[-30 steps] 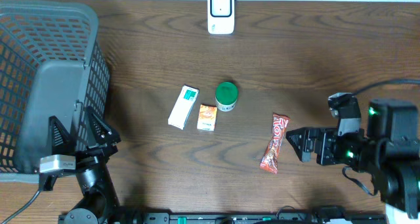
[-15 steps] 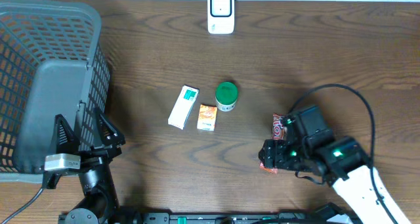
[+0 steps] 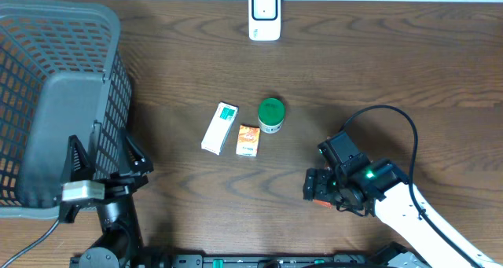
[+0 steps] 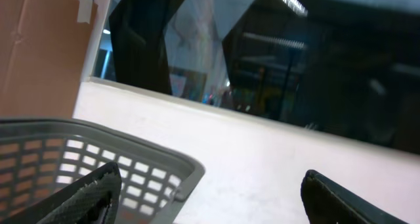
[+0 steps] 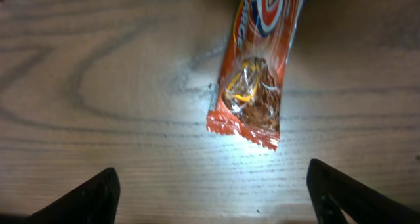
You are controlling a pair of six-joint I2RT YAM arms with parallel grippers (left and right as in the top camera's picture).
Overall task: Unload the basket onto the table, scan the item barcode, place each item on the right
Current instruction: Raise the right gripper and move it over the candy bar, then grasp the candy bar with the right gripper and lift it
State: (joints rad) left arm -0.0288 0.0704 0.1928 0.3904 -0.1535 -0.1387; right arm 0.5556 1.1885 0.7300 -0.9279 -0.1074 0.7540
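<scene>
Right claw [image 3: 313,189] swung in over orange plastic-wrapped snack bar [image 5: 253,86], fingers spread, nothing gripped; bar flat on brown wooden table [image 5: 98,86]. Grasp looks imminent. Left claw [image 4: 210,198] released, idle.

The right arm [image 3: 420,221] has a white lower link and a black head with a small green light [image 3: 366,174]. A thin black cable [image 3: 397,111] arches over it. The left arm [image 3: 114,221] is black, with triangular fingers [image 3: 130,156] and a silver box [image 3: 78,191] at the wrist.
</scene>
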